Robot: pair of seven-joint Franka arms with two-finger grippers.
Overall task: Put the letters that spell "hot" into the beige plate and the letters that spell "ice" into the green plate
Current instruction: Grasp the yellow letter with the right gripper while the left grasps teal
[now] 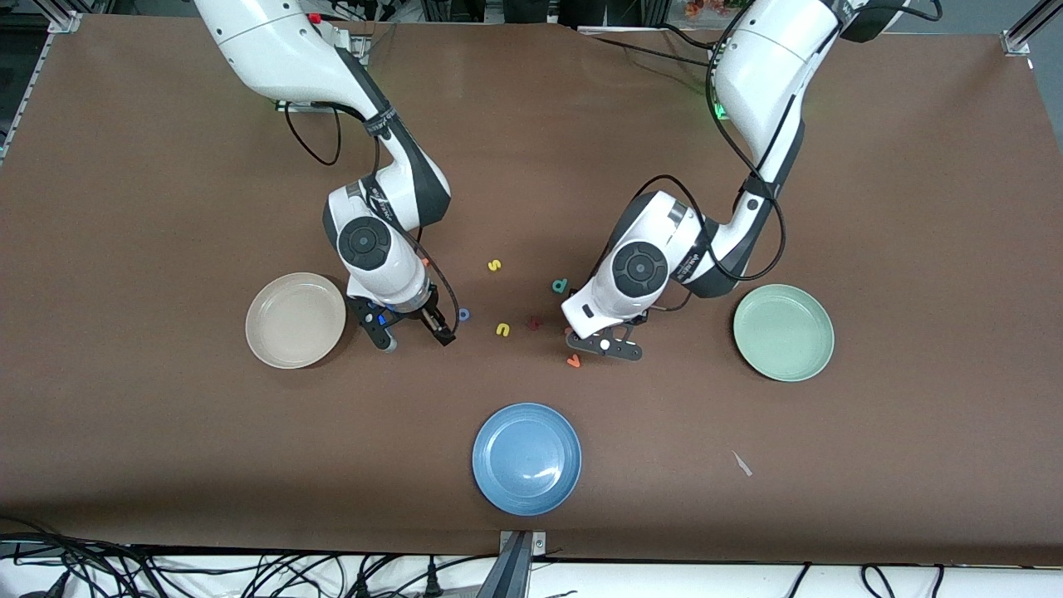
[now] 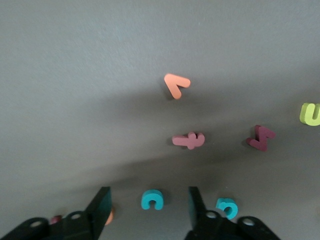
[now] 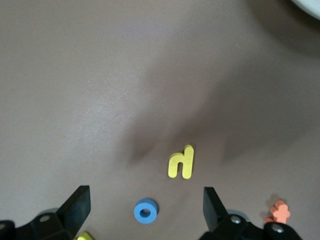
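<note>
My left gripper (image 2: 149, 193) (image 1: 606, 346) is low over the letter cluster and open, its fingers either side of the teal "c" (image 2: 152, 199) without touching it. The orange "e" (image 2: 110, 216) peeks out beside one finger. My right gripper (image 3: 145, 194) (image 1: 413, 332) stands open beside the beige plate (image 1: 282, 332), with the blue "o" (image 3: 145, 210) (image 1: 463, 314) showing between its fingers. The yellow "h" (image 3: 181, 161) (image 1: 502, 330) lies just past the "o", toward the left arm's end. The orange "t" (image 3: 280, 212) lies beside one right finger. The green plate (image 1: 783, 332) is bare.
A blue plate (image 1: 526, 458) sits nearest the front camera. Around the left gripper lie a salmon "f"-like letter (image 2: 189, 140), an orange angled letter (image 2: 177, 85), a dark red angular letter (image 2: 260, 137) and a teal "d" (image 1: 560, 286). A yellow "s" (image 1: 494, 265) lies farther back.
</note>
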